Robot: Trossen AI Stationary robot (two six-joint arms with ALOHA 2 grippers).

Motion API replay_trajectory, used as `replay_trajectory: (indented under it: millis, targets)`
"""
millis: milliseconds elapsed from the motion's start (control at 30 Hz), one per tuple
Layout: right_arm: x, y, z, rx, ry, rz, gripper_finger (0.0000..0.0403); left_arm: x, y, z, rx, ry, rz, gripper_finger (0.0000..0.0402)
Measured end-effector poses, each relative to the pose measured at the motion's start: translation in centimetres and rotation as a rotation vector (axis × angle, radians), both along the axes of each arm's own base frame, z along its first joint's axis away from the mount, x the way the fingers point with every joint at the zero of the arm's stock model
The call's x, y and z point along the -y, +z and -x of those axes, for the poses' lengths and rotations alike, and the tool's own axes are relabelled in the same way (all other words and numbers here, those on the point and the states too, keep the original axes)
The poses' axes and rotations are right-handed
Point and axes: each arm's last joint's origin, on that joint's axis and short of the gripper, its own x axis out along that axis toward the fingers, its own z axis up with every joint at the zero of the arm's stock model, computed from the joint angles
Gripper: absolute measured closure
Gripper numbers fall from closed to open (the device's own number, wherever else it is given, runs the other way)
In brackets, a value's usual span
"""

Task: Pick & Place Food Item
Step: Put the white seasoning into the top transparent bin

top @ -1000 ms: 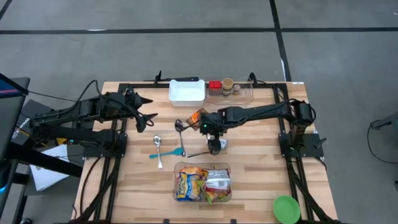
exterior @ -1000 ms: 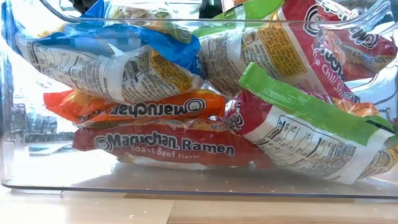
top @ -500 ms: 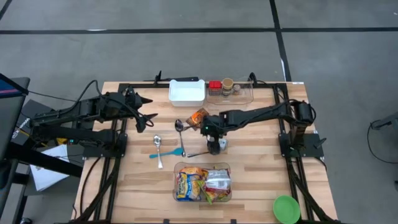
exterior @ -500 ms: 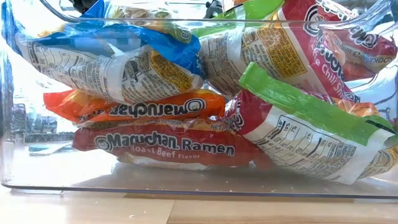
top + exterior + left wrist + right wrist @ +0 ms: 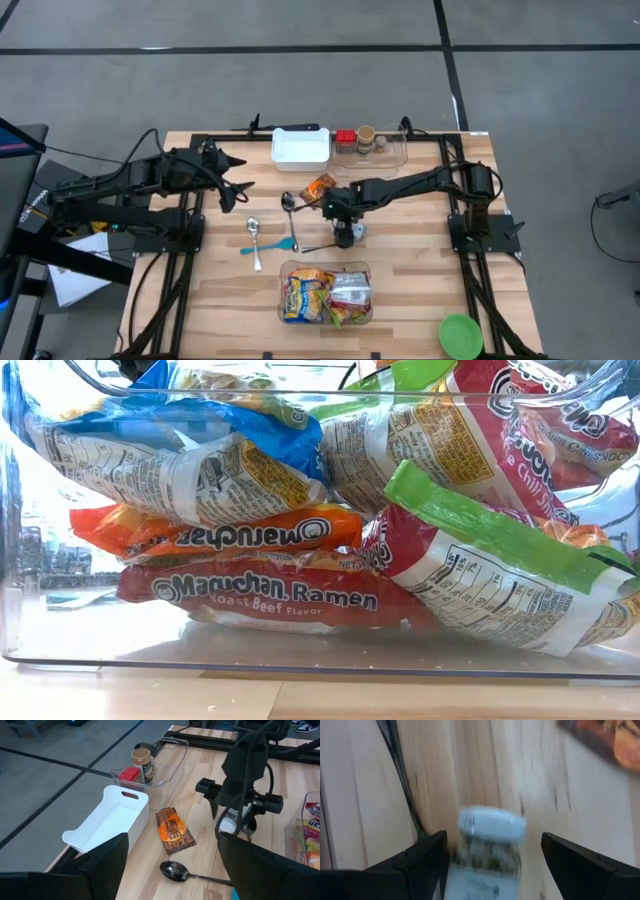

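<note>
The right gripper (image 5: pixel 485 865) is wide open around a little spice jar (image 5: pixel 487 845) lying down. It looks hard, smooth and rolly. Grab its middle.

The wooden surface (image 5: pixel 410 280) carries a clear ramen bin (image 5: pixel 326 295) at its front. Behind that bin lie 3 spoons (image 5: pixel 253 228), a spatula (image 5: pixel 318 247), a small jar (image 5: pixel 352 232) and an orange packet (image 5: pixel 318 186); farther back stand a white tray (image 5: pixel 300 148) and a clear spice bin (image 5: pixel 378 148).

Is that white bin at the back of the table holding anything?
No. The white bin shows only its bare floor in the left wrist view.
</note>
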Motion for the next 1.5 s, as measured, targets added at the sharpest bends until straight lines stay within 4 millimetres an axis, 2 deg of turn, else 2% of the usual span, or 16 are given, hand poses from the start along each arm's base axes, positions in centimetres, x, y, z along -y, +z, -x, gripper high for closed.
replay_trajectory:
  millis: [233, 667, 800, 1000, 1333, 1500]
  targets:
    - [-0.4, 0.0, 0.1, -0.013, 0.024, 0.0, 0.0085, 0.0, -0.1, -0.2, -0.007, 0.0, 0.002, 0.0101]
    - [1.0, -0.4, 0.4, -0.047, 0.037, 0.003, 0.0085, -0.1, -0.2, -0.5, -0.003, 0.007, 0.016, 0.0101]
    - [1.1, 0.2, 0.6, -0.089, 0.042, 0.001, 0.0085, -0.1, -0.2, -0.5, -0.001, 0.009, 0.021, 0.0101]
    - [1.4, 1.3, -0.2, -0.058, 0.037, 0.004, 0.0085, -0.1, -0.1, -0.5, 0.007, 0.009, 0.02, 0.0101]
    - [1.2, -1.1, -2.1, -0.178, 0.058, -0.013, 0.0085, -0.1, 0.0, -0.6, 0.016, 0.011, 0.018, 0.0101]
    - [1.3, -0.7, -2.9, -0.203, 0.062, -0.016, 0.0086, -0.1, -0.1, -0.6, 0.013, 0.006, 0.021, 0.0101]
